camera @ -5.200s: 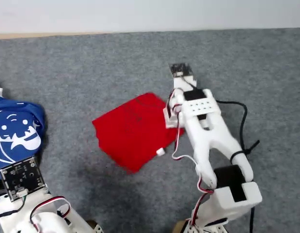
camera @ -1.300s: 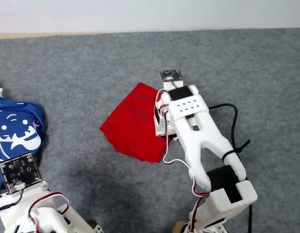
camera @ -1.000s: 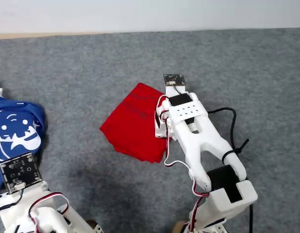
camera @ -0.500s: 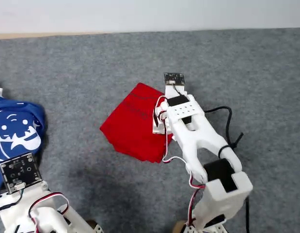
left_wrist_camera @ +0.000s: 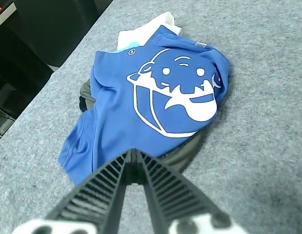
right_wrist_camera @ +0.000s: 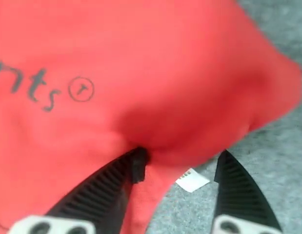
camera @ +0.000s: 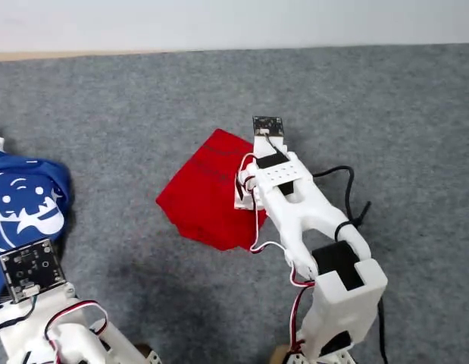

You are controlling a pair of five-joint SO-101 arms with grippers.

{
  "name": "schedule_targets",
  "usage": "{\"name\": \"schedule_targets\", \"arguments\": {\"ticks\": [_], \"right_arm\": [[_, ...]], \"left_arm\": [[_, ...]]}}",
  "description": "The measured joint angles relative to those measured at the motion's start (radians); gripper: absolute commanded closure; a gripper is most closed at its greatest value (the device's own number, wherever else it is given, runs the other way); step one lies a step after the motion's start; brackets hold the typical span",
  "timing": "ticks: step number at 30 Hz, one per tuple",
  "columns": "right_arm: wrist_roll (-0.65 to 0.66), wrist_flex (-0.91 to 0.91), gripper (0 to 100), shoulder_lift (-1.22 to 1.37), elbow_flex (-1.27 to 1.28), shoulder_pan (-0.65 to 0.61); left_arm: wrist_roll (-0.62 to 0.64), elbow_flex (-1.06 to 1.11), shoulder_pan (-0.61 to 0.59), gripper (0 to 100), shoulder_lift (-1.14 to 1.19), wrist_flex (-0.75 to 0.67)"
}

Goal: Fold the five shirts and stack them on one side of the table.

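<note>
Red shirt [camera: 207, 201] has gone from a broad flat slab to a tighter bundle mid-counter [camera: 143, 98], and the right arm has swung in over its edge. Right gripper [right_wrist_camera: 181, 160] has its jaws spread wide, straddling that edge and clamping nothing. Left gripper [left_wrist_camera: 132, 156], jaws pressed together and empty, hangs above the blue shirt [left_wrist_camera: 160, 107] topping the side pile. By the look of it, red is folded but not yet stacked.

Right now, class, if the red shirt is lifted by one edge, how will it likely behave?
The red shirt likely droops and unfolds: soft layered cloth, bulging by the open fingers of the right gripper. Pushed, it probably bunches on the rough grey table.
</note>
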Motion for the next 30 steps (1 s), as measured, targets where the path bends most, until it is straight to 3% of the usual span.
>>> {"name": "schedule_targets", "arguments": {"ticks": [12, 24, 30], "right_arm": [[0.000, 0.187, 73.9, -0.081, -0.041, -0.008], [-0.040, 0.133, 73.8, -0.097, -0.046, -0.012], [-0.049, 0.071, 73.8, 0.018, -0.055, -0.011]], "left_arm": [[0.000, 0.000, 0.000, 100, 0.000, 0.000], [0.000, 0.000, 0.000, 100, 0.000, 0.000], [0.000, 0.000, 0.000, 100, 0.000, 0.000]]}}
